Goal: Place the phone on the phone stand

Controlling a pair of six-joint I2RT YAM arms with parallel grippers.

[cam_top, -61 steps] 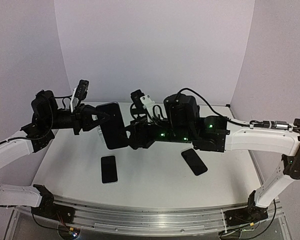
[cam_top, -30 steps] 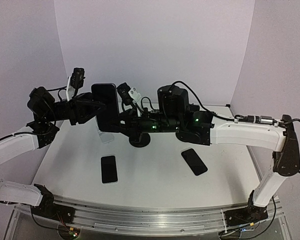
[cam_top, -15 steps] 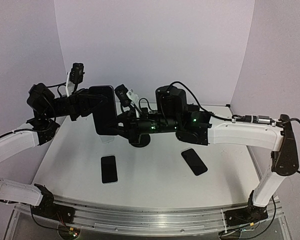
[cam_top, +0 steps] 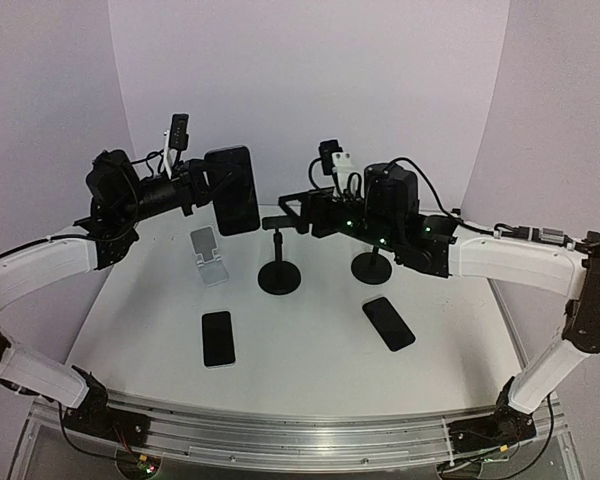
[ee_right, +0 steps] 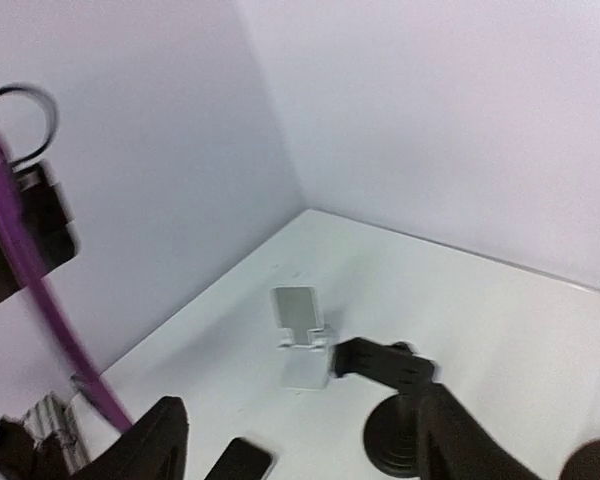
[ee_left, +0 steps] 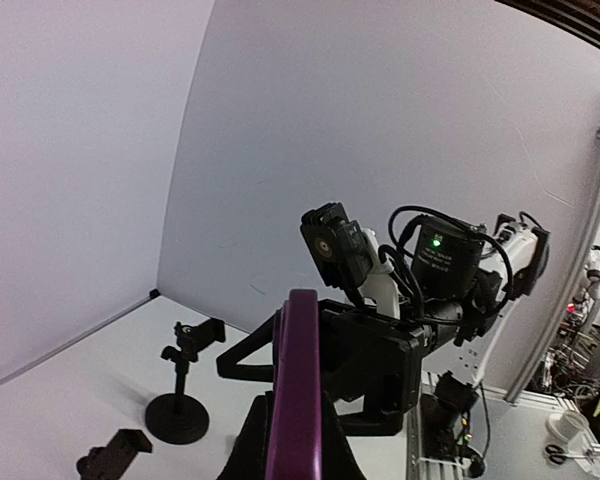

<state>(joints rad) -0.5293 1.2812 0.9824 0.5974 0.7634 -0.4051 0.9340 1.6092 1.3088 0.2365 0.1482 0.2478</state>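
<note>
Top view only: left claw clenched on phone, upright in air above white stand, right claw spread empty near black stand; wrists only: phone's purple edge; open surface mid-front.

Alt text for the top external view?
The left claw holds a dark phone upright in the air. The right claw hangs open by a black clamp stand; a white stand and two flat phones sit nearby.

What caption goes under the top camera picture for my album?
Left end effector holds a phone over the table; right end effector hangs open near a black phone stand.
</note>
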